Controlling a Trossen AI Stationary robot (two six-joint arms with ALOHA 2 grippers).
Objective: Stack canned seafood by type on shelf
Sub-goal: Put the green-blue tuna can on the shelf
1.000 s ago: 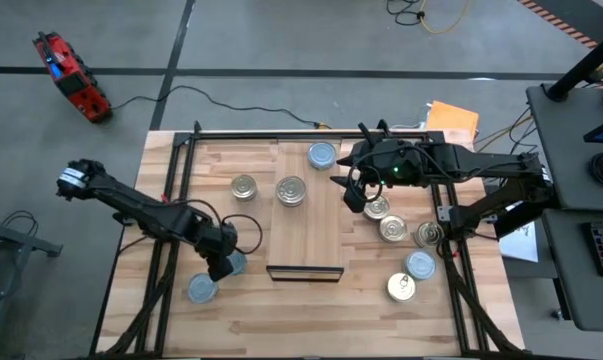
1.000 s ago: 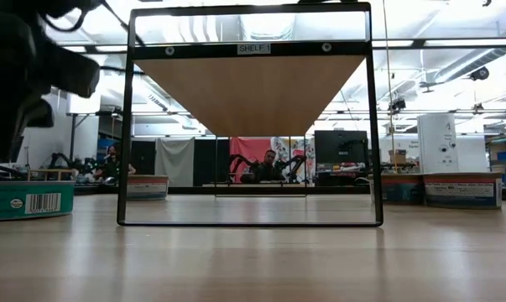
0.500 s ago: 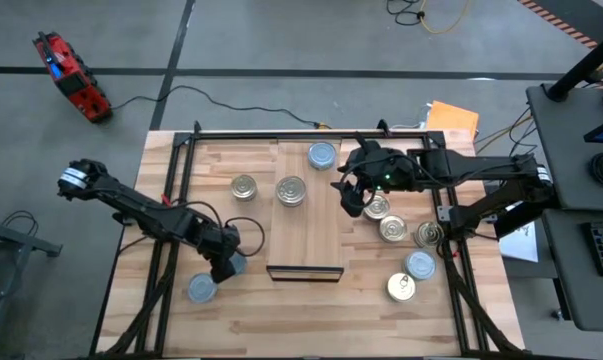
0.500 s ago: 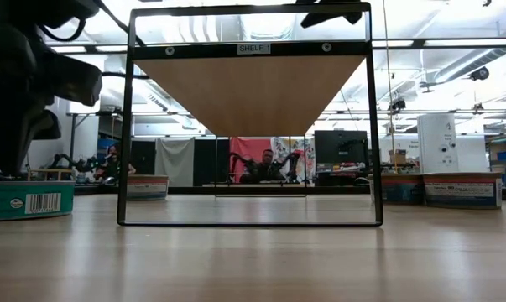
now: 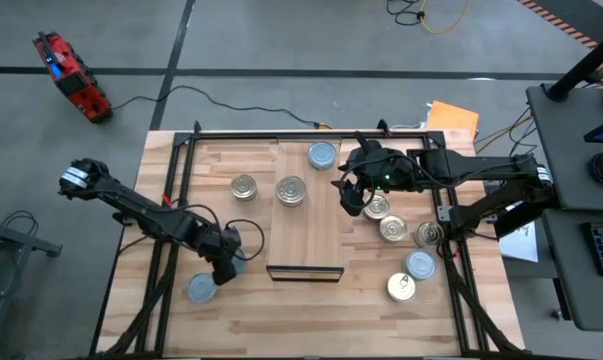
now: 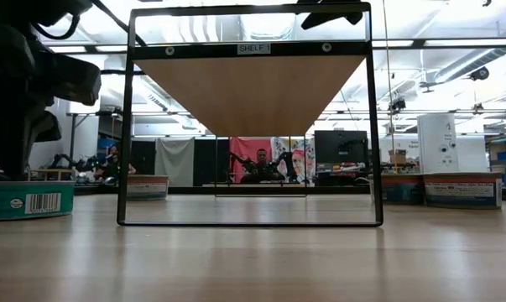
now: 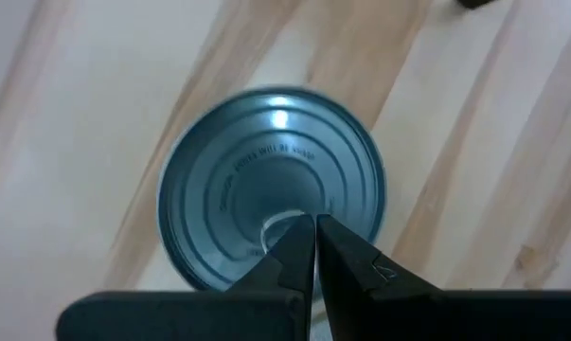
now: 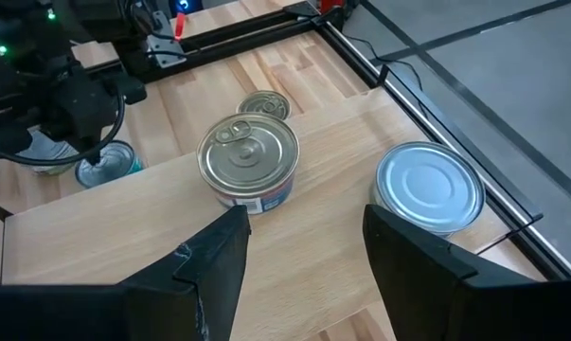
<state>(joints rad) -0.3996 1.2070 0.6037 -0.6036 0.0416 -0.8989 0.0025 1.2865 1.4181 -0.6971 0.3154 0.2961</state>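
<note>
Left wrist view shows the left gripper with its jaws pressed together, holding nothing, tips poised over the top of a blue-topped tin on the surface left of the shelf. The right gripper has its jaws apart and empty above the shelf's far right part, facing a silver ring-pull tin and a pale blue tin standing on the shelf. More tins sit on the surface to the shelf's right.
</note>
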